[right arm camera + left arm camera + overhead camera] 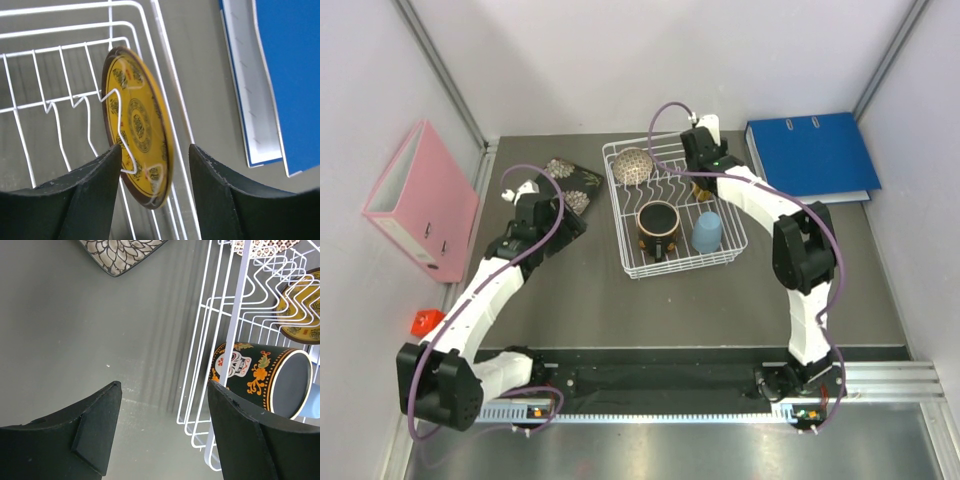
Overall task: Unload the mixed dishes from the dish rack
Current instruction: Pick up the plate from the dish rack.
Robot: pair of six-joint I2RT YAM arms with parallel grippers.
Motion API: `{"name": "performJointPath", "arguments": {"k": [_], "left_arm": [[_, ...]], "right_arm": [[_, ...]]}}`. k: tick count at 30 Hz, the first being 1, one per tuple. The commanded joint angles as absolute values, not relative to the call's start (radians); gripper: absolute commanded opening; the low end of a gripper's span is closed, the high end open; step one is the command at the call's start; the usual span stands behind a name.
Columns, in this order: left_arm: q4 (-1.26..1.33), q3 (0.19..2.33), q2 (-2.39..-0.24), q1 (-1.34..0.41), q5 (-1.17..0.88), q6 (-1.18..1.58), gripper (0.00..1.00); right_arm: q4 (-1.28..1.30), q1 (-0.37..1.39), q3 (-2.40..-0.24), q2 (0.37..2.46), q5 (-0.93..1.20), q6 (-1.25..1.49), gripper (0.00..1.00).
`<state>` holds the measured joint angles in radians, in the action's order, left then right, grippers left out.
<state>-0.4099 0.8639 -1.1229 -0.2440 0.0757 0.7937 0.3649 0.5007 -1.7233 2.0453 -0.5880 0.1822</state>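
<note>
The white wire dish rack (629, 262) holds a speckled bowl (633, 166), a dark mug with orange pattern (658, 226) standing upright, a light-blue cup (707, 233) and an amber-yellow plate (140, 125) upright in the prongs. The dark floral square plate (572, 183) lies on the table left of the rack. My right gripper (155, 150) is open, its fingers on either side of the amber plate's edge, apart from it. My left gripper (165, 387) is open and empty over the table, just left of the rack (235, 315) and the mug (260, 375).
A blue binder (812, 155) lies right of the rack, close to its wall (285, 75). A pink binder (420, 200) leans at the far left. A small red object (425, 322) sits at the left edge. Walls enclose the table on three sides.
</note>
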Motion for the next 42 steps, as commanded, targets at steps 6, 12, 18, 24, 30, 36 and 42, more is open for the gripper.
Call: {"name": "performJointPath", "arguments": {"k": [6, 12, 18, 24, 30, 36, 42], "left_arm": [[-0.350, 0.859, -1.138, -0.250, 0.071, 0.788, 0.74], [-0.350, 0.856, -1.144, -0.253, 0.069, 0.792, 0.73], [-0.347, 0.851, -1.144, -0.256, 0.074, 0.790, 0.73], [-0.344, 0.838, -1.143, -0.258, 0.075, 0.792, 0.73], [-0.342, 0.834, -1.137, -0.258, 0.077, 0.790, 0.73], [-0.337, 0.841, -1.141, -0.259, 0.077, 0.792, 0.73], [-0.339, 0.848, -1.146, -0.259, 0.077, 0.792, 0.73]], "right_arm": [[0.339, 0.492, -1.784, 2.085, -0.568, 0.175, 0.48], [0.327, 0.492, -1.763, 2.092, -0.568, 0.176, 0.35], [0.327, 0.488, -1.750, 2.108, -0.575, 0.179, 0.35], [0.331, 0.488, -1.746, 2.128, -0.575, 0.187, 0.01], [0.310, 0.491, -1.709, 2.056, -0.597, 0.212, 0.00], [0.301, 0.520, -1.681, 1.893, -0.618, 0.218, 0.00], [0.330, 0.577, -1.671, 1.758, -0.646, 0.213, 0.00]]}}
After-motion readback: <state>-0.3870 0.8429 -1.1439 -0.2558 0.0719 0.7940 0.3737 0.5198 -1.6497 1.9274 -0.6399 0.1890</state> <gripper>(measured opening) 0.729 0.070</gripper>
